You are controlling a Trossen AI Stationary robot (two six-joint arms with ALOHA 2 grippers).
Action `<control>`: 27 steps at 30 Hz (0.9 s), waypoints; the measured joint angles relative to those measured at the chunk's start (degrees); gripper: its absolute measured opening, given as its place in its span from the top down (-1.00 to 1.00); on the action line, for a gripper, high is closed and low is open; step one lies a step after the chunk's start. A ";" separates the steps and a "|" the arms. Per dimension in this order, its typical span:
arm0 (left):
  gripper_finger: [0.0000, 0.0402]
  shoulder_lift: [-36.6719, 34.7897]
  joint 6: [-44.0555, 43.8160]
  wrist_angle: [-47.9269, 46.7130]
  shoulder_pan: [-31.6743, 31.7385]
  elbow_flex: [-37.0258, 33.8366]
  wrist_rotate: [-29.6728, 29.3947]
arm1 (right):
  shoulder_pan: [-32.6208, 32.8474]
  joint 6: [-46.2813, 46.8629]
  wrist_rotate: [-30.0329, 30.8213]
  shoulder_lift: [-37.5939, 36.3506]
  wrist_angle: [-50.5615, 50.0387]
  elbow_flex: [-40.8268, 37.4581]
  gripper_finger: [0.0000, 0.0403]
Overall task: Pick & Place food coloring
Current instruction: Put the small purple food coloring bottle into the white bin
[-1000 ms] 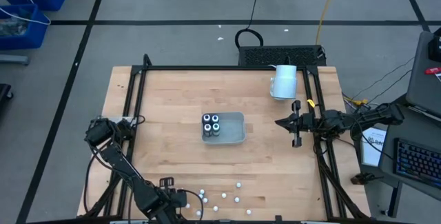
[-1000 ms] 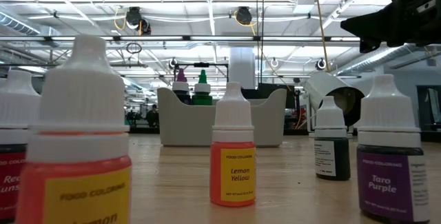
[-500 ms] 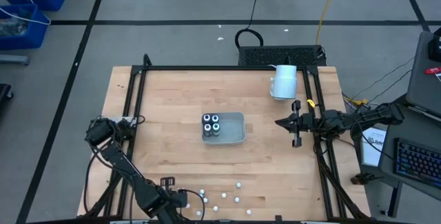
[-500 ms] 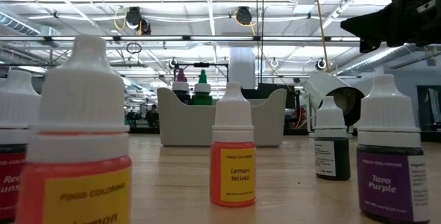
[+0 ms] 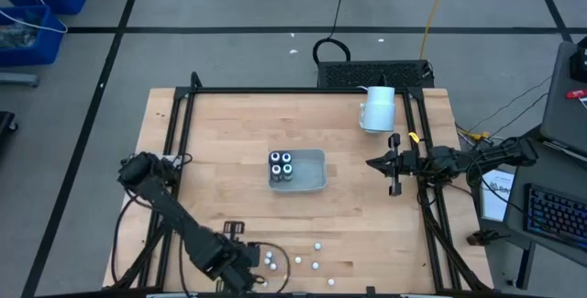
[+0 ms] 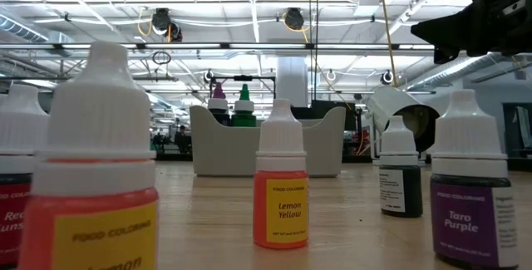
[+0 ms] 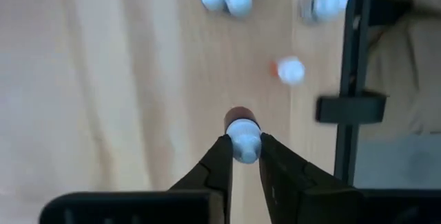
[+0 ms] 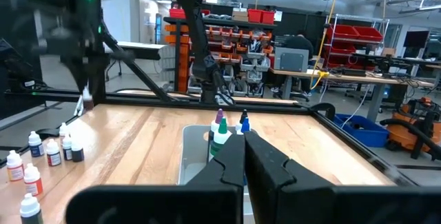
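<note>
Left pincer (image 7: 244, 156): low in the high view, left of centre, clenched on a small white-capped food-colouring bottle (image 7: 243, 138) above the pale wooden bench (image 5: 229, 151).

Loose white-capped bottles (image 5: 295, 261): scattered along the bottom of the high view, just right of that pincer.

Pale grey rectangular tray (image 5: 310, 171): frame centre; four dark round-topped bottles (image 5: 281, 165) stand in its left end.

Large white mug-like cylinder (image 5: 377, 108): upper right.

Right pincer (image 8: 242, 154): right of frame, beside the tray, fingers closed together, empty.

Tray (image 5: 312, 171) mid worktop (image 5: 220, 142) w/ 4 jars (image 5: 281, 166) in its left end; mug (image 5: 377, 108) behind-right; small bottles (image 5: 298, 260) along front edge.
</note>
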 joint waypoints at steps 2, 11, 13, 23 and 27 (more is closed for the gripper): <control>0.73 -0.01 1.12 -2.68 2.58 4.15 -0.51 | 0.00 -0.02 0.00 0.00 -0.02 -0.01 1.00; 0.72 -0.01 23.43 -1.50 15.52 17.66 -6.20 | 0.00 -0.80 0.10 0.00 0.00 0.00 1.00; 0.72 -0.01 27.86 0.04 18.97 19.27 -7.38 | 0.00 -1.38 0.11 0.00 0.00 0.00 1.00; 0.72 4.24 38.22 0.09 34.41 20.56 -5.50 | -0.02 -1.55 0.22 0.06 0.08 0.00 1.00; 0.72 8.25 42.13 1.69 37.49 20.56 -4.94 | -0.02 -2.02 0.22 0.10 0.03 0.00 1.00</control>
